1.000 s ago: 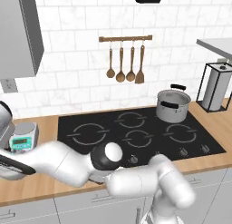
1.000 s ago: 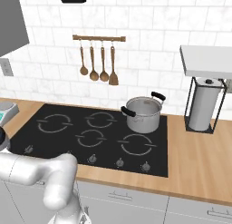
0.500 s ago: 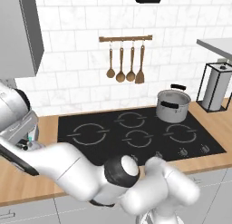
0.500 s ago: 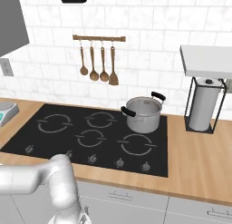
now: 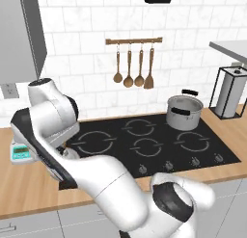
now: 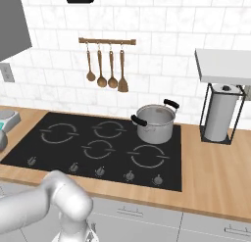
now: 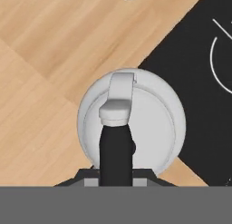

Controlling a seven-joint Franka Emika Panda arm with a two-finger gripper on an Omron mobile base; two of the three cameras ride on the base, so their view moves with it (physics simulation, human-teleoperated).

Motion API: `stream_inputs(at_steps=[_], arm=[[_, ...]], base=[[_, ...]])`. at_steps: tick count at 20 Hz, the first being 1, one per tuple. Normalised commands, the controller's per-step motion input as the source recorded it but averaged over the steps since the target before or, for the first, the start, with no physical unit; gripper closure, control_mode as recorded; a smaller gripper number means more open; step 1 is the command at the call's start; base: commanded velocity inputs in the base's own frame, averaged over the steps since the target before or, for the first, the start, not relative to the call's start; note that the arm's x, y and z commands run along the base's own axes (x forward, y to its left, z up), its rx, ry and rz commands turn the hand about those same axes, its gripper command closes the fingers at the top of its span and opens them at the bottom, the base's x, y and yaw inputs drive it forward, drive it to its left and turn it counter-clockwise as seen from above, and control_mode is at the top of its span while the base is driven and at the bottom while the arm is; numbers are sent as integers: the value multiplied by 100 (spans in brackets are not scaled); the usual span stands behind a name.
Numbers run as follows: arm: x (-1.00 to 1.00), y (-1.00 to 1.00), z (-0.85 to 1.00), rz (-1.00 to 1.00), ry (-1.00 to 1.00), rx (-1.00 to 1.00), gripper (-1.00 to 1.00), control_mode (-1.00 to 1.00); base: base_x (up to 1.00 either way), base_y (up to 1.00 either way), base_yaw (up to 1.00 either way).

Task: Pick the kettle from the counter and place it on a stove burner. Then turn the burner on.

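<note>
The hand view looks straight down on the kettle point(image 7: 149, 123), round and white. Its arched handle point(image 7: 117, 128) runs toward the bottom of that view. The kettle is held up off the counter point(image 7: 50, 60) with its right part over the corner of the black cooktop point(image 7: 190, 51). My gripper point(image 7: 115, 175) is closed on it, with the handle between the two fingers. In the left base view my arm point(image 5: 53, 121) covers most of the kettle. A sliver of the kettle point(image 6: 2, 139) shows at the left edge of the right base view. The stove burner point(image 5: 96, 141) point(image 6: 59, 133) is the wide ring at the cooktop's left.
A steel pot point(image 5: 184, 112) point(image 6: 154, 122) with black handles stands on the back right ring. A small scale point(image 5: 21, 152) sits on the counter left of the cooktop. Knobs point(image 6: 100, 171) line the cooktop's front edge. Wooden utensils point(image 6: 105, 64) hang on the wall, and a paper-towel stand point(image 6: 220, 116) is at the right.
My arm has swung up and to the right, over the counter's left end beside the cooktop. The pot and cooktop have not moved.
</note>
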Motion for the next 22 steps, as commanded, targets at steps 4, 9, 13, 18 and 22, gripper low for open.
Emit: stream_inputs(at_steps=[4, 9, 13, 18, 22], arm=[[0, -85, 20, -20, -1, 11, 100, -100], [0, -74, 38, -20, 0, 13, 100, -100], [14, -59, 36, -20, 0, 11, 100, -100], [46, -57, 16, -18, 4, 6, 100, -100], [53, -52, 2, -18, 10, 1, 100, -100]], base=[[0, 0, 0], [0, 0, 0], [0, 0, 0], [0, 0, 0], [0, 0, 0]])
